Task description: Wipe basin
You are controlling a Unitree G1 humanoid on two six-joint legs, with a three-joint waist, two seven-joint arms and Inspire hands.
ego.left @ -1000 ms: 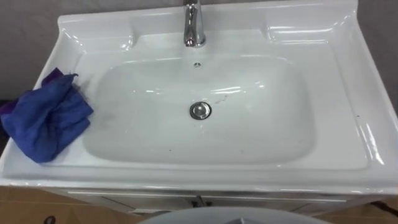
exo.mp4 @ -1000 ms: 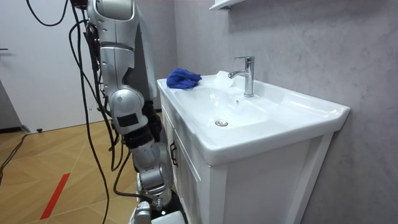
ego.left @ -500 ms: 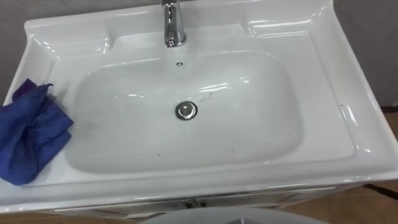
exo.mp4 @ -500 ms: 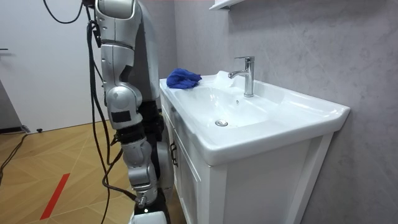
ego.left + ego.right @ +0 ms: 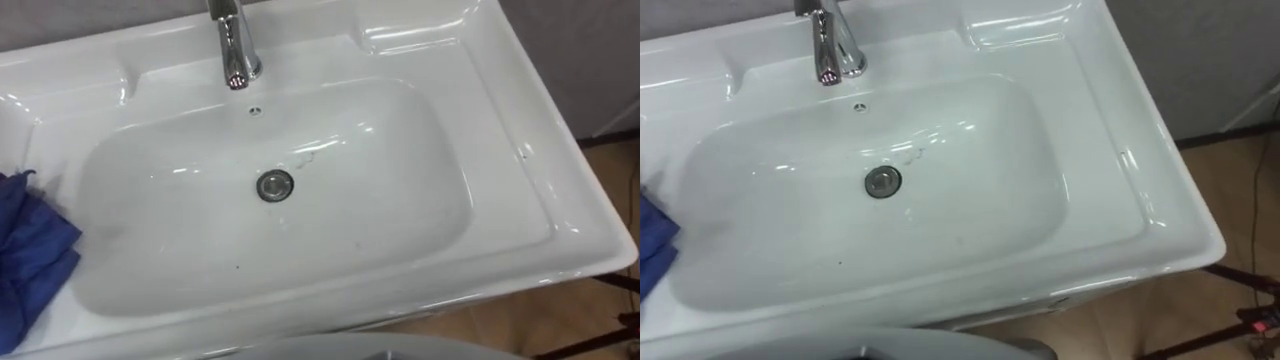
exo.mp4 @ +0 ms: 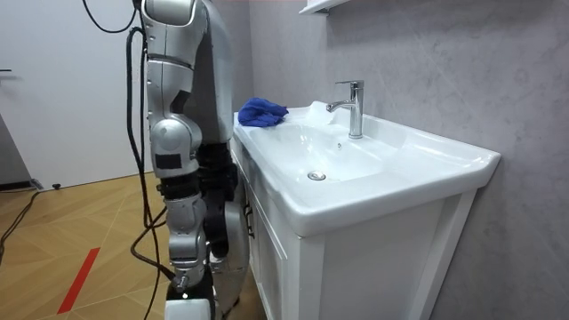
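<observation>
White basin (image 5: 300, 230) is sitting bare w/ the blue cloth (image 5: 30, 255) bunched on its left rim by the bowl edge, so it's risking sliding into the bowl or off the rim if nudged, and can't tell what the hands' fingers are doing tbh.

White basin (image 5: 520, 200), blue cloth (image 5: 30, 260), chrome tap (image 5: 232, 45).

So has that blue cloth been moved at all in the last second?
No. In the room view the blue cloth lies on the same corner of the basin, as far from the tap as before; the eye views shifted because the camera moved.
</observation>
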